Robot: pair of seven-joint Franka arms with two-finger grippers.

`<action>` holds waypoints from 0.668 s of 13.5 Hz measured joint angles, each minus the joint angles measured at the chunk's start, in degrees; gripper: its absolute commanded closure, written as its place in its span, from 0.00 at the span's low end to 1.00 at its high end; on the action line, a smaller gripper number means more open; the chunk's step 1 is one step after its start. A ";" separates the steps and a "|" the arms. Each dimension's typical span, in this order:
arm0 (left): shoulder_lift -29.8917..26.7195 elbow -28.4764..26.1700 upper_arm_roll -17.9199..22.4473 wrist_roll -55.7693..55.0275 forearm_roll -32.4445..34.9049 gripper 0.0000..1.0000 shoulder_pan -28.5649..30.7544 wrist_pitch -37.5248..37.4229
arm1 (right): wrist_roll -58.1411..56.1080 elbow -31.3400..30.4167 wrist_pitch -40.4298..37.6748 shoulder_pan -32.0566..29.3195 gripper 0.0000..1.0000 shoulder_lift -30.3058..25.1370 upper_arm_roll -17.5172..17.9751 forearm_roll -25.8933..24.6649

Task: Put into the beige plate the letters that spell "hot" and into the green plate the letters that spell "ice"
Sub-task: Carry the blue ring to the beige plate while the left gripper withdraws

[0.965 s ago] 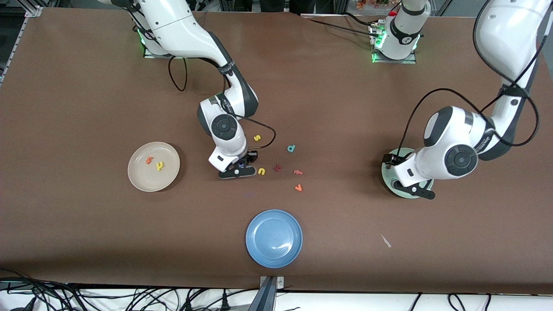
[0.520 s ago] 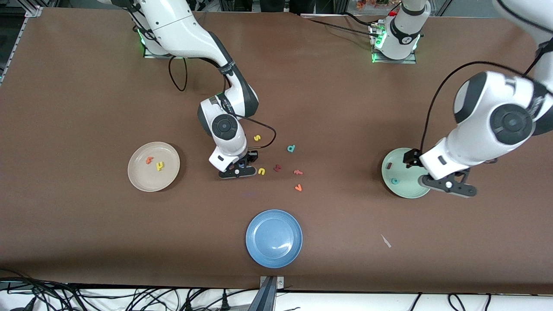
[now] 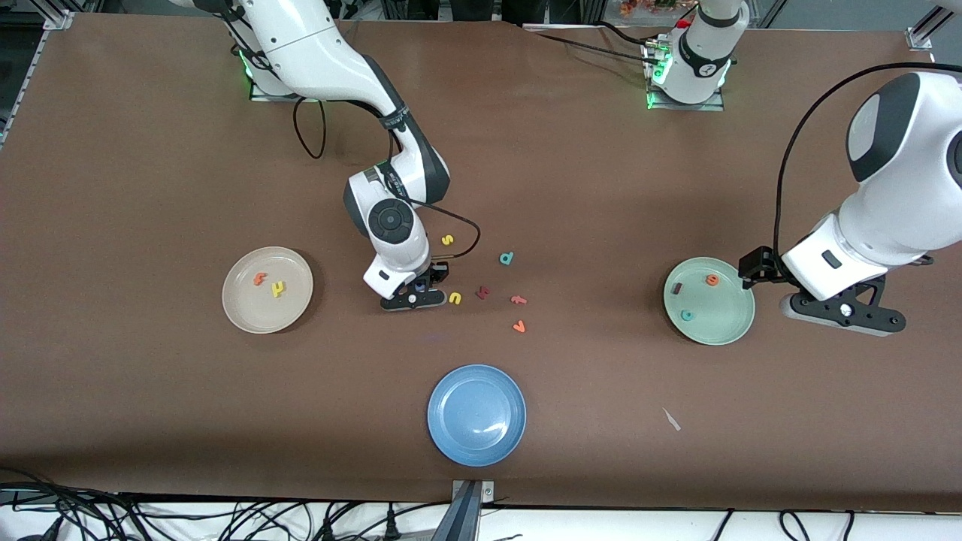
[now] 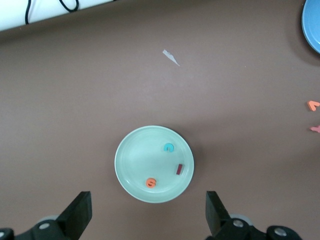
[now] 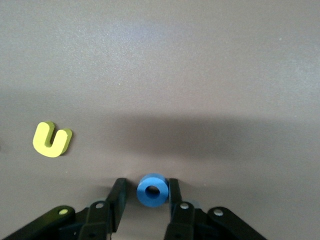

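While the green plate [image 3: 721,324] is holding all of "ice", the right gripper [image 5: 145,200] is part open around the blue "o" [image 5: 152,190] (last "hot" letter); the left gripper [image 4: 147,217], wide open and empty, is rising away from that plate.

A broad counter [image 3: 150,188] covered in matte brown fills the scene, lit evenly from above (soft shadows only). Black cables [image 3: 225,522] tangle along a white strip at its near edge, and metal framing [image 3: 56,19] shows at the top corner.

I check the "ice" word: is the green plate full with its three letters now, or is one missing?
Full. The green plate holds all three: the teal c, the dark red bar and the orange e.
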 measured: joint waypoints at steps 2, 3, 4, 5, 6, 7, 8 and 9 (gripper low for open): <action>-0.70 0.14 1.14 0.01 -0.82 0.00 -0.42 -0.56 | 0.00 0.00 -0.02 0.00 0.58 0.00 0.00 0.00; -1.56 0.15 3.49 0.25 -2.66 0.00 -1.80 -0.76 | 0.00 0.00 -0.04 0.00 0.58 0.00 0.00 0.00; -2.71 0.15 7.60 1.41 -5.70 0.00 -4.50 -1.05 | 0.00 0.00 -0.05 0.00 0.58 0.00 -0.01 0.00; -3.84 0.12 12.79 3.16 -8.99 0.00 -8.00 -1.51 | 0.00 0.00 -0.06 0.00 0.58 0.00 -0.01 0.00; -4.89 -0.15 17.80 4.80 -11.39 0.00 -11.37 -1.94 | 0.00 0.00 -0.08 0.00 0.58 0.00 -0.02 0.00; -5.96 -0.84 21.32 5.90 -12.60 0.00 -13.60 -2.11 | 0.00 0.00 -0.08 0.00 0.62 0.00 -0.02 0.00; -7.14 -1.98 23.03 6.24 -12.94 0.00 -14.58 -2.15 | 0.00 0.00 -0.09 0.00 0.64 0.00 -0.02 0.00; -8.64 -3.64 23.98 6.28 -12.99 0.00 -15.00 -2.15 | 0.00 0.00 -0.10 0.00 0.66 -0.01 -0.02 0.00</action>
